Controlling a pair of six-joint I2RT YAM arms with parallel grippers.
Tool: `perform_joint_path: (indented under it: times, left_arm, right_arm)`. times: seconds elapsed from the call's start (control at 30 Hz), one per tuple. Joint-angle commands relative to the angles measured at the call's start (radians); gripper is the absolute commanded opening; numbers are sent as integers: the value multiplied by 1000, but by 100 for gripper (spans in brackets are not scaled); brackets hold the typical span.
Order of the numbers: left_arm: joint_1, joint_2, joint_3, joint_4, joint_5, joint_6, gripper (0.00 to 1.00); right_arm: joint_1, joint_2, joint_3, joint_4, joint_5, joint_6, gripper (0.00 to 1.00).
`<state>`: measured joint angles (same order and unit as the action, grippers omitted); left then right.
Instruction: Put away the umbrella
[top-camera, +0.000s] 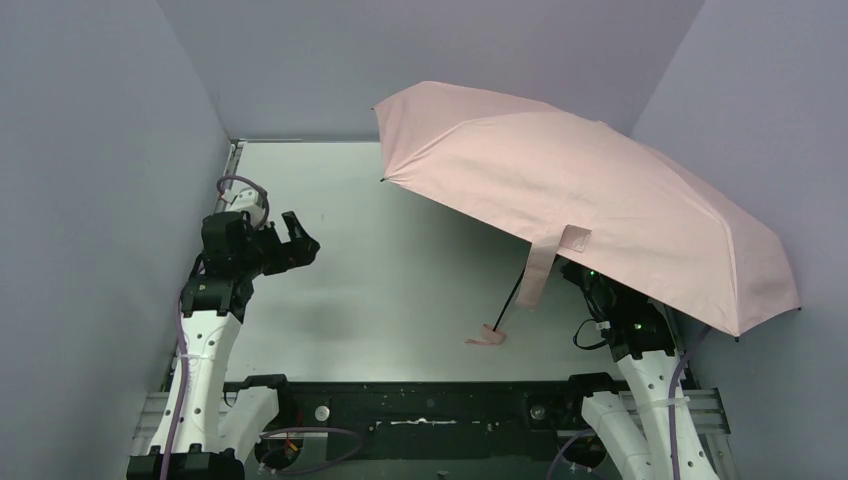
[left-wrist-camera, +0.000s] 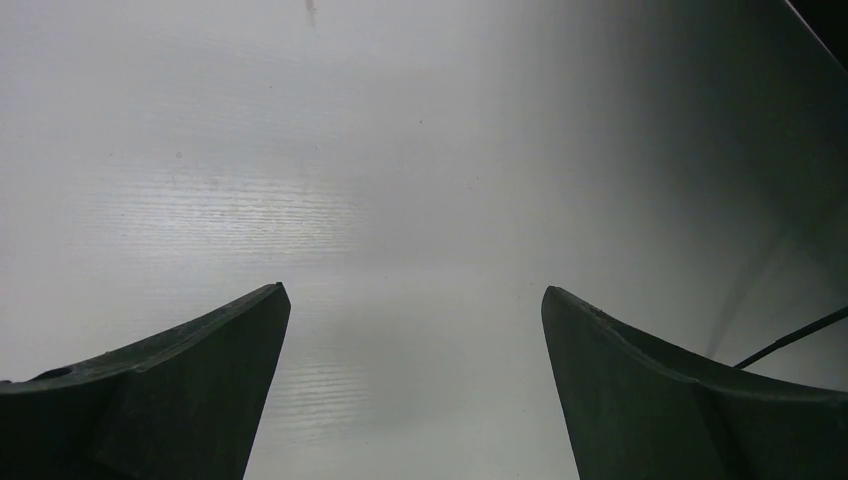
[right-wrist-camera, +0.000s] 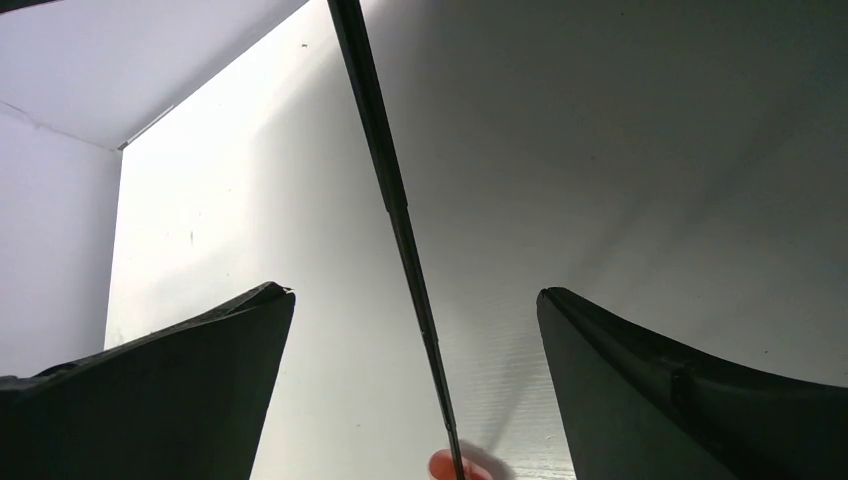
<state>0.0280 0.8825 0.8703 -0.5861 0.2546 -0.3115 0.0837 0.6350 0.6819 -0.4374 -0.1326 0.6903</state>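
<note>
Nearest, the right arm (top-camera: 630, 330) sits half hidden under the umbrella (top-camera: 600, 200). Its jaws are spread wide with the black shaft (right-wrist-camera: 395, 200) running up between them, apart from both, so nothing is grasped. Just ahead, the foot of the shaft and the wrist loop (top-camera: 487, 338) rest on the surface (top-camera: 400, 250) near the middle front. The left arm (top-camera: 235, 255) hovers over bare surface well to the left, its jaws equally released and empty, with only a thin black rib (left-wrist-camera: 790, 340) at the edge of its wrist view. Farther back the pink canopy is fully open, tilted over the right side, and its strap (top-camera: 545, 265) hangs loose. As I judge it, the task has not begun: collapsing the canopy, folding, strapping and stowing are all left.
</note>
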Motion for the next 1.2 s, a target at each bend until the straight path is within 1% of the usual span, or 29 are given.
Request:
perform_joint_path:
  times: [0.0,0.17,0.33,0.57,0.7,0.87,0.9,0.97,1.07,1.17]
  left_arm:
    - [6,-10,35,45,-28,-9,97]
    - [6,-9,33,40,-48,-13,97]
    - [5,-4,28,31,-86,-31,97]
    - [-4,-4,22,38,-82,-34,97]
    - [-14,-9,19,42,-73,-21,97]
    - [-20,-10,16,45,-64,-4,97]
    - [-47,-10,16,43,-65,-1,97]
    - [-54,-11,16,40,-66,3,97]
    - [-56,-17,14,40,-53,6,97]
    - [-63,-20,10,40,-36,5,97]
  right_arm:
    - [-9,5,18,43,25,-5,100]
    - [-9,35,43,52,19,-70,100]
    - [-9,121,88,58,28,-100,100]
    - [-9,247,110,181,47,-134,99]
    - [-12,322,128,247,33,-143,97]
    - [-20,401,155,284,40,-144,92]
    - [-21,412,156,292,39,-144,91]
    - [-27,431,157,309,35,-142,89]
    - [-40,454,150,349,7,-135,85]
    - [-56,465,122,442,-49,-111,84]
